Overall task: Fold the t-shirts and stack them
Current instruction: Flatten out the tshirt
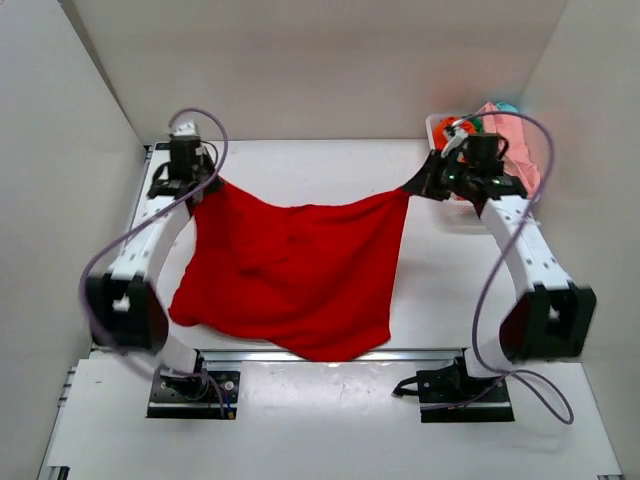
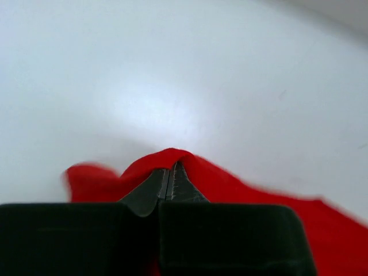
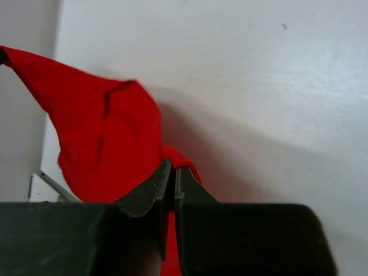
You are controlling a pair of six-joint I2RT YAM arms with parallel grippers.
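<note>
A bright red t-shirt (image 1: 295, 270) hangs stretched between my two grippers above the table, its lower part drooping to the near edge. My left gripper (image 1: 207, 186) is shut on the shirt's far left corner; the left wrist view shows the pinched red cloth (image 2: 241, 184) around the closed left gripper (image 2: 171, 172). My right gripper (image 1: 415, 186) is shut on the far right corner; the right wrist view shows the shirt (image 3: 109, 138) draped left of the closed right gripper (image 3: 173, 172). Pink (image 1: 515, 140), orange and teal shirts sit in the basket at the far right.
A white plastic basket (image 1: 450, 215) stands at the far right, behind my right arm. White walls enclose the table on the left, back and right. A metal rail (image 1: 250, 354) runs along the near edge.
</note>
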